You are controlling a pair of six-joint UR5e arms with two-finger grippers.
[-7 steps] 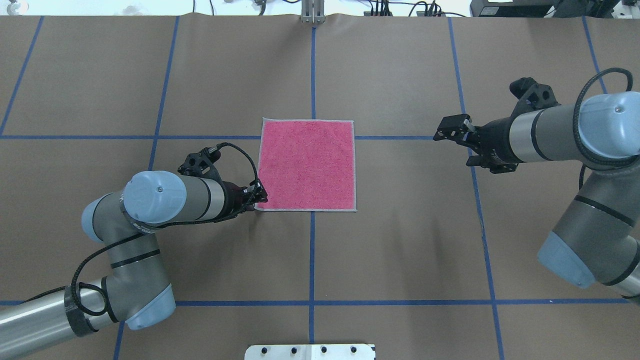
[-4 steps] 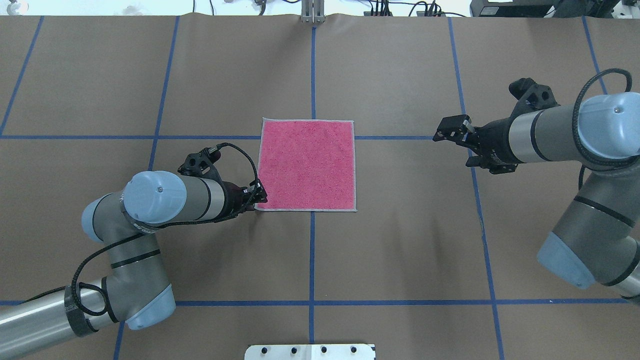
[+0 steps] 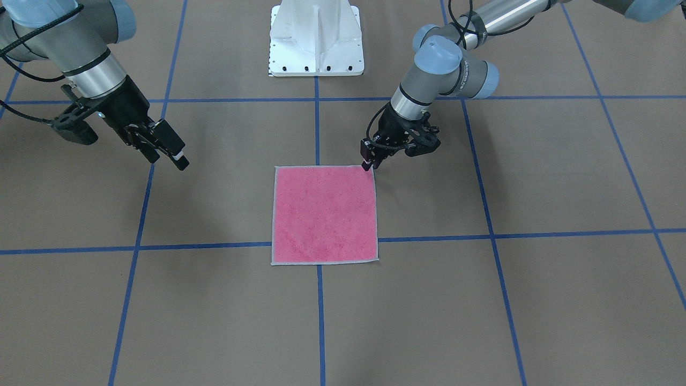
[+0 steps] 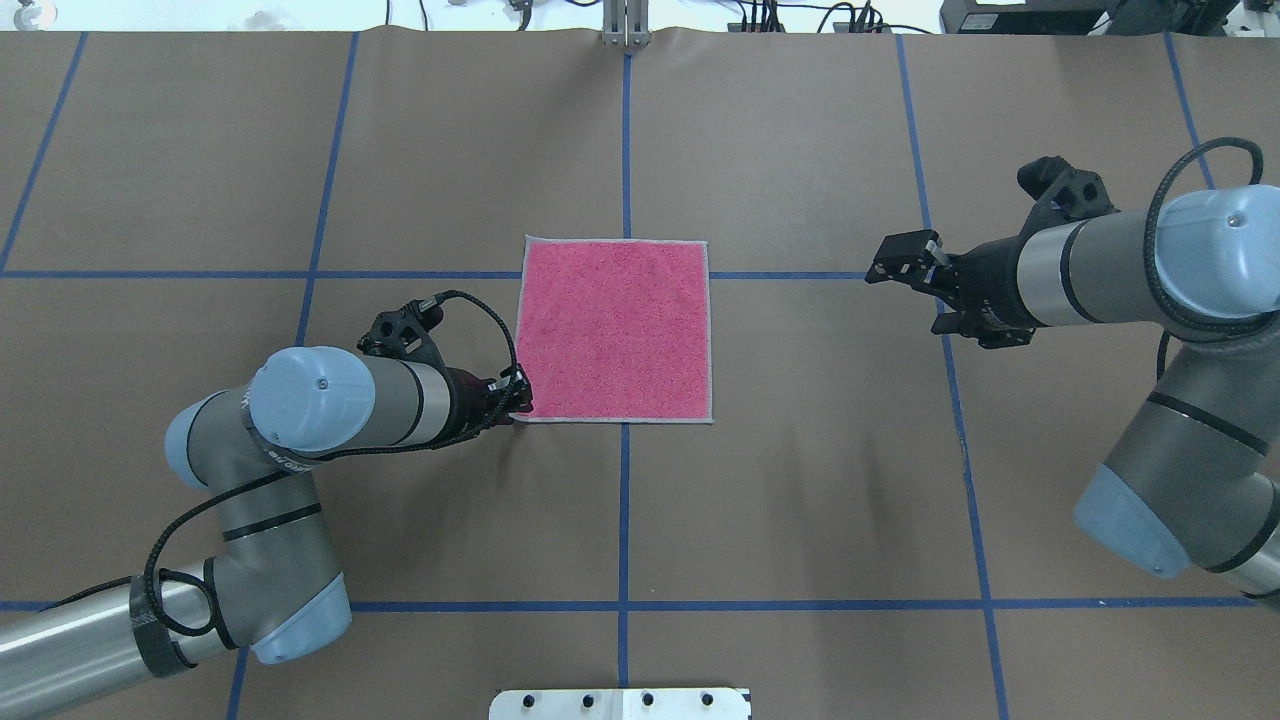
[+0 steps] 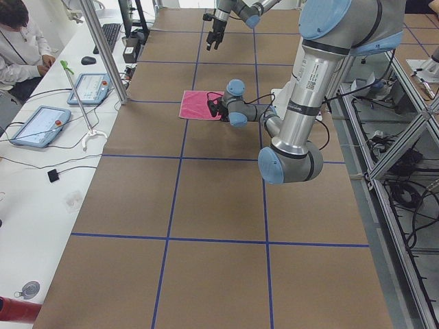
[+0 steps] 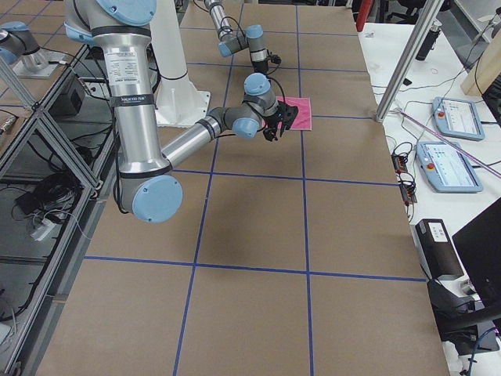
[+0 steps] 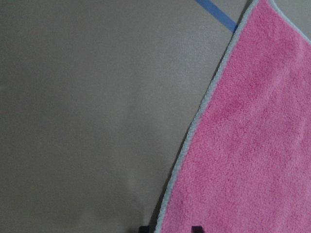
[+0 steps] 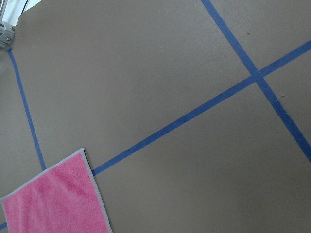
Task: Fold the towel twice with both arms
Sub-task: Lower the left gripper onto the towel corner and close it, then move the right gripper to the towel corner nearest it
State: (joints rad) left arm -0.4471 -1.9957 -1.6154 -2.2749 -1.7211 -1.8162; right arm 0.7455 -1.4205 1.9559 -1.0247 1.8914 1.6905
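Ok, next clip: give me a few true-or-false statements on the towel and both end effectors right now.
1. The towel lies flat and unfolded. True.
2. Its dark grey face is up. False: the pink face is up.
3. The left end effector is at the towel corner on the robot's side, nearest the left arm. True.
4. The right end effector touches the towel. False: it hangs well apart from it, over bare table.
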